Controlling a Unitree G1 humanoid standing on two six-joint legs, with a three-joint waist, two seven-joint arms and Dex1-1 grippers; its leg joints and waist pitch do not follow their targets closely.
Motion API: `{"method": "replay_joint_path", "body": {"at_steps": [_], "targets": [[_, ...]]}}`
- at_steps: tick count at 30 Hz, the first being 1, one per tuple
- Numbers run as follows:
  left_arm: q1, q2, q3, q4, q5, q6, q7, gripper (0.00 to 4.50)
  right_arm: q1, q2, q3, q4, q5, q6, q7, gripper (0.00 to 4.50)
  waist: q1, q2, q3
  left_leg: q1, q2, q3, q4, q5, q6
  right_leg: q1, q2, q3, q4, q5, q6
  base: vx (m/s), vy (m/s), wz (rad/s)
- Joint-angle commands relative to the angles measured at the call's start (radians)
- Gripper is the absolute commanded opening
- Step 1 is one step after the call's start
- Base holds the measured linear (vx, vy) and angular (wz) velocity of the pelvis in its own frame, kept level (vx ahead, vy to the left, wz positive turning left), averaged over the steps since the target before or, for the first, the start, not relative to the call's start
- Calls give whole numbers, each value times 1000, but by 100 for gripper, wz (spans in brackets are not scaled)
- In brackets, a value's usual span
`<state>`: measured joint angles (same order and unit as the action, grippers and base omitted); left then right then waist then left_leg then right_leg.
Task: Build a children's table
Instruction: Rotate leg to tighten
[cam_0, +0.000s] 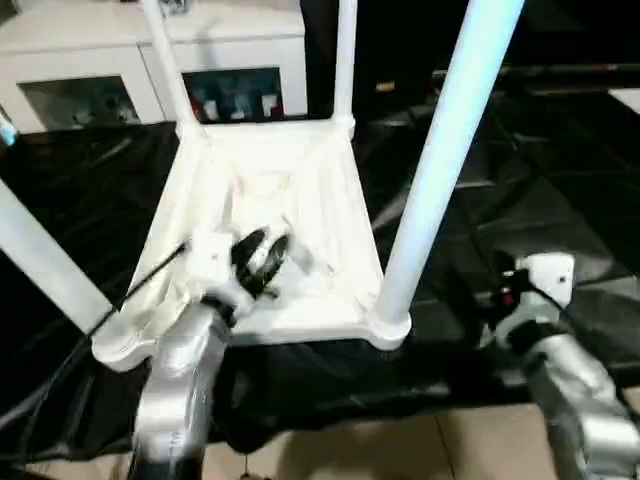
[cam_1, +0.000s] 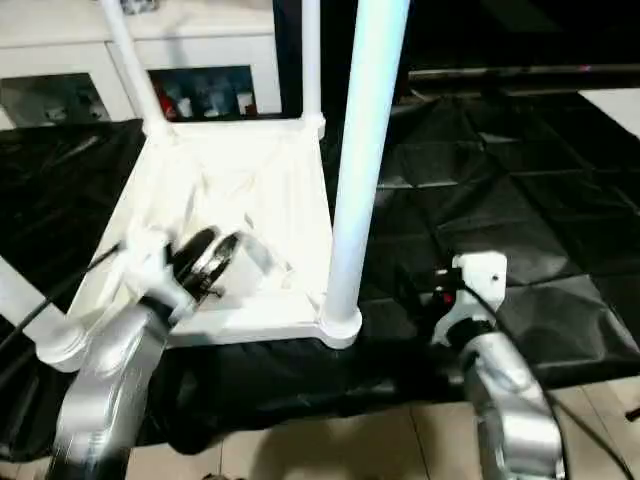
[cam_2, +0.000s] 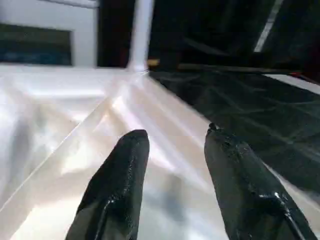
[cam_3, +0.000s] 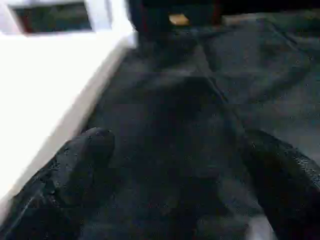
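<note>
**A:** Black plastic sheeting (cam_0: 560, 200) covers the floor, with white glass-fronted cabinets (cam_0: 150, 60) behind it. Where is the piece?

**B:** The white plastic children's table (cam_0: 270, 240) lies upside down on the sheeting, ribbed underside up. Four long white tapered tube legs stand up from its corner sockets; the near right leg (cam_0: 440, 170) rises past the top of the head view.

**A:** And the arms?

**B:** The left end effector (cam_2: 175, 165) hovers over the ribbed underside, its two black fingers (cam_2: 125, 175) parted with nothing between them. The right end effector (cam_3: 175, 185) sits over bare sheeting just beside the table's edge, spread wide and empty.

**A:** How would it handle?

**B:** I'd judge it light, as hollow moulded plastic usually is, and fairly stiff across the ribs. The glossy tubes look slippery, and a long leg would act as a lever on its socket, so a hold high up could wrench it loose.

**A:** So where to take hold?

**B:** Low on a leg, near the flared socket (cam_0: 385, 325), or on the rim of the top, one end effector on each side to turn it upright.
</note>
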<state>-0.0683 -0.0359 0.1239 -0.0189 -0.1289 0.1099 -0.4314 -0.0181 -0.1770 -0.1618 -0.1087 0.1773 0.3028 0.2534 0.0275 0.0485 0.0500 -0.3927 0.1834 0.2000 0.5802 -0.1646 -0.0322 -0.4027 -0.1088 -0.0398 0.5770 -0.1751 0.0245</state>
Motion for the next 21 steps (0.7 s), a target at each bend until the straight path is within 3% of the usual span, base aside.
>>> {"method": "replay_joint_path", "body": {"at_steps": [1,2,4,5,6,7,8,9,10,11,12,13,14,15,16,17,18,19,20,21], "targets": [[15,0,5,-26,11,-6,23,229,6,-9,24,1,-36,5,-9,450,-3,-18,-57,15,36,-22,-79,-351,12,25,-15,18,-86,-397,-85,0,0,0],[34,9,-10,-42,35,-28,49,229,1,-29,64,29,-63,-52,31,450,3,-25,-58,18,37,-22,-78,-364,10,21,-16,19,-86,-409,-77,0,0,0],[41,11,-14,-51,47,-28,63,229,-5,-38,84,46,-84,-74,41,450,5,-29,-55,20,38,-23,-79,-387,3,17,-16,20,-89,-424,-66,0,0,0],[52,9,-15,-69,81,-31,98,229,-8,-35,94,53,-90,-75,48,450,10,-39,-49,-9,30,-44,-94,-387,34,40,-26,-3,-79,-417,-72,0,0,0],[67,0,-13,-85,97,-29,119,229,-13,-34,103,61,-101,-85,50,450,10,-28,-50,-37,24,-75,-106,-387,70,61,-29,-39,-65,-384,-77,0,0,0],[83,-8,-15,-102,112,-27,137,229,-15,-35,108,62,-106,-92,49,450,-7,-15,-56,-26,35,-105,-100,-395,76,60,-18,-54,-63,-278,-111,-1,-13,34],[100,-14,-14,-116,123,-31,150,229,-17,-34,112,58,-108,-93,49,450,-9,1,-58,-22,46,-130,-101,-401,70,66,-10,-65,-49,-212,-140,29,-34,54],[119,-17,-18,-134,120,-28,157,229,-18,-36,116,50,-106,-90,44,450,-25,13,-48,-13,77,-182,-123,-477,71,62,18,-81,-21,-157,-183,29,-34,54],[121,-17,-19,-136,119,-27,156,229,-18,-35,115,49,-105,-90,43,450,-40,24,-42,8,103,-245,-145,-537,89,50,37,-82,30,-171,-224,26,-86,57],[146,-21,-24,-156,108,-25,154,229,-16,-30,103,42,-90,-90,37,450,-40,24,-42,8,103,-245,-145,-537,89,50,37,-82,30,-171,-224,30,-146,55],[180,-22,-23,-179,64,-33,135,229,-13,1,67,39,-40,-79,20,450,-46,3,-39,33,156,-190,-128,-512,124,29,11,-35,47,-148,-215,30,-146,55],[192,-17,-24,-187,62,-34,137,229,-12,8,55,44,-26,-80,16,450,-18,-25,-31,6,57,-89,-72,-513,89,22,-37,18,-52,-195,-189,53,-196,40],[202,-11,-23,-191,71,-35,145,229,-9,5,55,50,-29,-84,15,450,-8,-52,-32,7,1,-54,-19,-458,68,18,-62,30,-90,-383,-141,54,-172,17],[210,-5,-20,-193,78,-35,151,229,-4,1,60,54,-37,-90,15,450,38,-75,-40,-7,2,-49,35,-247,62,44,-137,88,-130,-722,-7,54,-172,17],[225,-1,-19,-200,84,-32,155,229,6,-1,62,55,-40,-98,19,450,55,-75,-51,-37,6,-63,55,-168,81,71,-162,121,-119,-740,43,26,-106,-3],[235,1,-18,-204,87,-29,156,229,12,-1,63,55,-43,-103,22,450,78,-81,-52,-79,-1,-86,106,-130,122,81,-200,162,-114,-734,138,0,0,0],[249,7,-17,-213,87,-38,151,229,20,3,65,52,-44,-106,22,450,85,-87,-53,-98,-8,-109,130,-142,137,86,-206,175,-96,-607,139,0,0,0],[264,18,-19,-222,88,-39,145,229,32,5,63,48,-47,-112,18,450,88,-83,-51,-95,-9,-118,134,-144,144,82,-207,178,-95,-531,94,0,0,0],[275,28,-18,-228,88,-40,139,229,39,7,63,46,-51,-116,12,450,86,-75,-49,-78,-2,-128,100,-115,155,83,-175,147,-87,-381,-54,6,92,11],[278,32,-16,-231,86,-38,137,229,43,9,62,46,-51,-117,9,450,81,-49,-56,-40,2,-110,17,-21,187,77,-80,85,-65,-230,-188,6,92,11]]}}
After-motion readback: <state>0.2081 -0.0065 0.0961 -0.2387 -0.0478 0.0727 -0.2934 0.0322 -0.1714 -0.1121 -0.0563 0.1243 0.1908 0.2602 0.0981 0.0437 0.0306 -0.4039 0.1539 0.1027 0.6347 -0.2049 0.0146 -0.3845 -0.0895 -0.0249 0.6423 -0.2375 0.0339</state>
